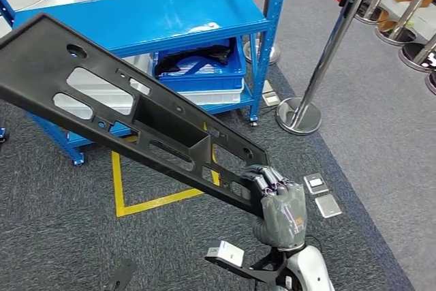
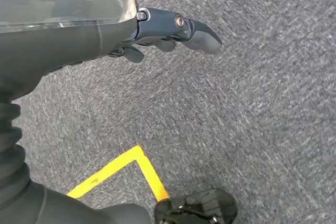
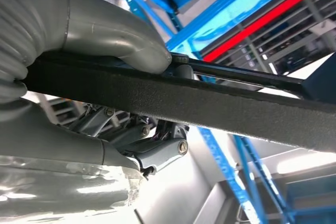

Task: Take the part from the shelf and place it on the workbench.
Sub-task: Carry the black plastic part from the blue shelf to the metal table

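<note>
The right hand [image 1: 277, 206] grips the near end of the long black plastic panel with cut-outs [image 1: 129, 110], fingers wrapped over its edge, thumb [image 3: 118, 40] pressed flat on the top rim. The panel hangs in the air, slanting up and away to the far left, in front of the blue metal shelf rack [image 1: 169, 15] and hiding part of it. The left hand [image 2: 174, 30] hangs over grey carpet [image 2: 257, 103], fingers loosely extended, holding nothing; the palm is cut off, so the spread is hard to judge.
</note>
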Controlling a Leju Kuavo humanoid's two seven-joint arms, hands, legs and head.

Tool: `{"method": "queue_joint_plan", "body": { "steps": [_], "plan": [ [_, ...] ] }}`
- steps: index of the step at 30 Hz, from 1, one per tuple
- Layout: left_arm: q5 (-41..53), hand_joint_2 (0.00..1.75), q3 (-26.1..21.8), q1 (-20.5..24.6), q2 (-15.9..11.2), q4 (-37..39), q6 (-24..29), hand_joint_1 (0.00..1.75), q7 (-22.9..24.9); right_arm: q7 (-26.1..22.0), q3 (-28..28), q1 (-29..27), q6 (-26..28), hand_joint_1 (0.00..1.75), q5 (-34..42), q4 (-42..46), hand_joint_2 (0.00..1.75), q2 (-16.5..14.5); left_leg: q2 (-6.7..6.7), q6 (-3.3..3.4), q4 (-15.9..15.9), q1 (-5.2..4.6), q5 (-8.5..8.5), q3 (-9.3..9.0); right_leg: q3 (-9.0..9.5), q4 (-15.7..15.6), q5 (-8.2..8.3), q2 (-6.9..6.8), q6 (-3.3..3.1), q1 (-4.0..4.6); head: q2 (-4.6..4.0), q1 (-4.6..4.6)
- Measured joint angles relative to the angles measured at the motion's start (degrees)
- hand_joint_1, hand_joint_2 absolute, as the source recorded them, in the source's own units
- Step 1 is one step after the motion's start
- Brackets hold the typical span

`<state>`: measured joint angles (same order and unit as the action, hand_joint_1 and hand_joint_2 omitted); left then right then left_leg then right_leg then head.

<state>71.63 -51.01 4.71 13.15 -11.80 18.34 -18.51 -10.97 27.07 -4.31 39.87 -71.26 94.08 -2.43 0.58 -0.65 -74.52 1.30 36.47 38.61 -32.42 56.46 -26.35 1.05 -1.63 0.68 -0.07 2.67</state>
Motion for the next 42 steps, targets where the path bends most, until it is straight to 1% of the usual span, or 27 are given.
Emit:
{"method": "queue_joint_plan", "body": {
  "steps": [1, 2, 4, 6, 8, 10, 11, 13, 14, 15, 16, 17, 19, 21, 24, 26, 28, 29, 30, 31, 32, 33, 35, 37, 39, 40, 42],
  "plan": [
    [0.01, 1.75, 0.00, -0.03, -0.01, 0.00, 0.00, 0.00, 0.00, -0.01, -0.04, -0.02, 0.00, 1.75, -0.01, -0.01, 1.75, 0.00, -0.09, 0.05, 0.75, -0.03, -1.12, -0.35, -0.02, 0.16, -0.01, 0.66, 0.01, 0.03, 0.00, -0.01],
    [0.01, 1.75, 0.00, -0.01, -0.02, 0.00, 0.00, 0.00, 0.00, -0.02, -0.07, -0.04, 0.00, 1.75, -0.03, -0.01, 1.75, -0.01, -0.34, 0.13, 3.85, -0.02, -3.21, -1.75, -0.03, 0.39, -0.06, 1.33, 0.09, 0.02, 0.00, -0.01],
    [0.01, 1.75, 0.01, 0.05, -0.04, 0.00, 0.01, 0.00, -0.01, -0.03, -0.15, 0.00, -0.01, 1.75, -0.03, -0.01, 1.75, -0.06, -2.02, 0.34, 11.51, 0.15, -6.67, -5.14, -0.39, 1.14, -0.29, 2.52, 0.40, 0.02, 0.00, 0.02],
    [0.01, 1.75, 0.02, 0.05, -0.05, 0.00, -0.01, 0.00, 0.02, -0.02, -0.27, -0.01, 0.00, 1.75, -0.01, 0.01, 1.75, -0.11, -3.43, 0.50, 14.97, 0.18, -7.45, -6.46, -1.22, 1.77, -0.27, 3.52, 0.97, -0.05, 0.00, 0.00],
    [0.02, 1.75, 0.01, 0.02, -0.05, 0.00, -0.01, 0.00, 0.09, -0.02, -0.38, -0.20, 0.01, 1.75, 0.03, 0.03, 1.75, -0.13, -3.02, 0.82, 15.17, 0.07, -7.50, -6.28, -1.81, 1.88, -0.03, 4.36, 1.58, -0.23, 0.00, -0.01],
    [0.03, 1.75, -0.02, 0.12, -0.06, 0.00, 0.00, 0.00, 0.12, -0.03, -0.51, -0.42, 0.01, 1.75, 0.09, 0.06, 1.75, -0.13, -2.13, 1.38, 15.48, 0.20, -7.80, -6.34, -2.45, 3.14, -1.00, 3.24, 2.24, -0.27, 0.00, 0.11],
    [0.04, 1.75, -0.02, 0.16, -0.06, 0.00, 0.00, 0.00, 0.12, -0.04, -0.56, -0.44, 0.02, 1.75, 0.13, 0.09, 1.75, -0.13, -1.61, 1.62, 15.62, 0.33, -7.91, -6.39, -3.46, 5.38, -2.39, 2.07, 2.63, -0.33, 0.00, 0.19],
    [0.13, 1.75, -0.03, 0.06, -0.08, 0.00, 0.00, 0.00, 0.18, -0.06, -0.56, -0.48, 0.02, 1.75, 0.20, 0.11, 1.75, -0.13, -0.50, 1.79, 15.63, 0.33, -7.92, -6.39, -6.93, 12.93, -6.09, -0.04, 3.34, -0.66, 0.00, 0.34],
    [0.16, 1.75, -0.03, -0.03, -0.10, 0.00, 0.00, 0.00, 0.24, -0.06, -0.57, -0.54, 0.02, 1.75, 0.24, 0.10, 1.75, -0.13, 0.09, 1.79, 15.62, 0.33, -7.91, -6.37, -8.66, 16.58, -7.41, -0.39, 3.59, -0.89, 0.00, 0.34],
    [0.20, 1.75, -0.04, -0.08, -0.12, 0.00, 0.00, 0.00, 0.29, -0.05, -0.60, -0.64, 0.02, 1.75, 0.27, 0.10, 1.75, -0.13, 0.66, 1.77, 15.62, 0.33, -7.88, -6.36, -9.62, 18.58, -7.76, -0.58, 3.78, -1.09, 0.00, 0.34],
    [0.20, 1.75, -0.04, -0.07, -0.14, 0.00, 0.00, 0.00, 0.34, -0.05, -0.65, -0.72, 0.02, 1.75, 0.30, 0.10, 1.75, -0.13, 1.18, 1.73, 15.61, 0.34, -7.84, -6.38, -9.47, 18.33, -7.05, -0.75, 3.89, -1.23, 0.00, 0.35],
    [0.20, 1.75, -0.04, -0.04, -0.14, 0.00, 0.00, 0.00, 0.36, -0.04, -0.69, -0.76, 0.02, 1.75, 0.32, 0.10, 1.75, -0.12, 1.66, 1.64, 15.62, 0.35, -7.78, -6.45, -8.15, 15.75, -5.45, -1.01, 3.92, -1.32, 0.00, 0.34],
    [0.20, 1.75, -0.04, 0.07, -0.14, 0.00, 0.00, 0.00, 0.37, -0.04, -0.73, -0.71, 0.02, 1.75, 0.34, 0.11, 1.75, -0.11, 2.51, 1.32, 15.64, 0.30, -7.60, -6.66, -3.75, 7.18, -1.86, -2.60, 3.66, -1.14, 0.00, 0.34],
    [0.20, 1.75, -0.04, 0.13, -0.14, 0.00, 0.00, 0.00, 0.37, -0.04, -0.73, -0.67, 0.02, 1.75, 0.33, 0.12, 1.75, -0.12, 3.15, 0.72, 15.67, 0.18, -7.47, -6.76, -1.42, 2.24, -0.47, -3.67, 2.94, -0.69, 0.00, 0.28],
    [0.21, 1.75, -0.03, 0.20, -0.09, 0.00, -0.02, 0.00, 0.37, -0.01, -0.79, -0.74, 0.02, 1.75, 0.32, 0.13, 1.75, -0.12, 3.82, -0.44, 15.86, 0.33, -7.32, -6.88, -1.68, 1.75, -0.35, -2.60, 1.65, -0.33, 0.00, 0.25],
    [0.25, 1.75, -0.01, 0.27, -0.06, 0.00, -0.02, 0.00, 0.36, 0.01, -0.81, -0.67, 0.02, 1.75, 0.33, 0.13, 1.75, -0.15, 2.53, -0.79, 13.79, 0.43, -5.54, -6.05, -1.63, 1.32, 0.01, -1.78, 0.72, -0.47, 0.00, 0.17],
    [0.28, 1.75, 0.00, 0.15, -0.05, 0.00, -0.02, 0.00, 0.37, 0.00, -0.80, -0.62, 0.02, 1.75, 0.32, 0.11, 1.75, -0.20, 0.68, -0.70, 7.03, 0.29, -1.81, -3.02, -1.59, 1.19, 0.12, -0.91, 0.12, -0.41, 0.00, 0.02],
    [0.28, 1.75, 0.00, 0.04, -0.05, 0.00, -0.02, 0.00, 0.40, 0.00, -0.80, -0.65, 0.02, 1.75, 0.32, 0.09, 1.75, -0.21, 0.27, -0.64, 2.99, 0.18, -0.21, -1.12, -1.58, 1.19, 0.10, -0.38, -0.02, -0.26, 0.00, -0.04],
    [0.28, 1.75, 0.00, -0.06, -0.05, 0.00, -0.02, 0.00, 0.42, 0.00, -0.80, -0.68, 0.02, 1.75, 0.32, 0.04, 1.75, -0.22, 0.09, -0.56, 0.11, 0.06, 0.50, 0.33, -1.55, 1.21, 0.10, 0.25, -0.11, -0.10, 0.00, -0.04],
    [0.28, 1.75, 0.00, -0.12, -0.06, 0.00, -0.02, 0.00, 0.44, 0.00, -0.81, -0.70, 0.02, 1.75, 0.31, -0.02, 1.75, -0.22, -0.02, -0.41, -0.68, -0.05, 0.02, 0.87, -1.50, 1.23, 0.09, 0.94, -0.15, 0.04, 0.00, -0.05],
    [0.29, 1.75, 0.00, -0.12, -0.07, 0.00, -0.02, 0.00, 0.45, 0.00, -0.81, -0.71, 0.02, 1.75, 0.29, -0.06, 1.75, -0.22, -0.18, -0.20, 0.89, -0.14, -1.57, 0.34, -1.41, 1.26, 0.08, 1.68, -0.15, 0.14, 0.00, -0.04],
    [0.31, 1.75, 0.00, -0.10, -0.07, 0.00, -0.02, 0.00, 0.45, 0.00, -0.81, -0.71, 0.02, 1.75, 0.28, -0.09, 1.75, -0.22, -0.61, 0.07, 4.49, -0.20, -3.93, -1.11, -1.29, 1.31, 0.04, 2.43, -0.12, 0.20, 0.00, -0.04],
    [0.34, 1.75, 0.01, -0.08, -0.10, 0.00, -0.02, 0.00, 0.46, 0.03, -0.79, -0.65, 0.02, 1.75, 0.25, -0.13, 1.75, -0.22, -2.98, 0.59, 11.93, -0.11, -7.54, -4.12, -1.40, 1.52, -0.03, 3.66, 0.06, 0.21, 0.00, -0.01],
    [0.37, 1.75, 0.03, -0.17, -0.11, 0.00, -0.04, 0.00, 0.50, 0.09, -0.76, -0.61, 0.02, 1.75, 0.25, -0.18, 1.75, -0.23, -4.91, 0.83, 14.95, -0.03, -8.30, -5.06, -2.21, 1.88, 0.12, 4.71, 0.48, 0.04, 0.00, 0.02],
    [0.37, 1.75, 0.02, -0.34, -0.10, 0.00, -0.08, 0.00, 0.55, 0.15, -0.76, -0.65, 0.02, 1.75, 0.22, -0.20, 1.75, -0.24, -4.53, 1.00, 15.35, -0.05, -8.29, -5.02, -2.86, 2.04, 0.32, 5.82, 1.02, -0.14, 0.00, 0.00],
    [0.37, 1.75, 0.00, -0.33, -0.12, 0.00, -0.08, 0.00, 0.55, 0.17, -0.77, -0.70, 0.02, 1.75, 0.21, -0.19, 1.75, -0.24, -4.03, 1.18, 15.48, 0.01, -8.34, -5.13, -2.98, 2.28, 0.10, 5.47, 1.33, -0.12, 0.00, 0.05],
    [0.37, 1.75, -0.01, -0.09, -0.13, 0.00, -0.07, 0.00, 0.52, 0.19, -0.77, -0.62, 0.02, 1.75, 0.20, -0.19, 1.75, -0.22, -2.87, 1.64, 15.70, 0.24, -8.35, -5.49, -4.31, 5.30, -1.77, 3.00, 2.14, -0.09, 0.00, 0.26]
  ]
}}
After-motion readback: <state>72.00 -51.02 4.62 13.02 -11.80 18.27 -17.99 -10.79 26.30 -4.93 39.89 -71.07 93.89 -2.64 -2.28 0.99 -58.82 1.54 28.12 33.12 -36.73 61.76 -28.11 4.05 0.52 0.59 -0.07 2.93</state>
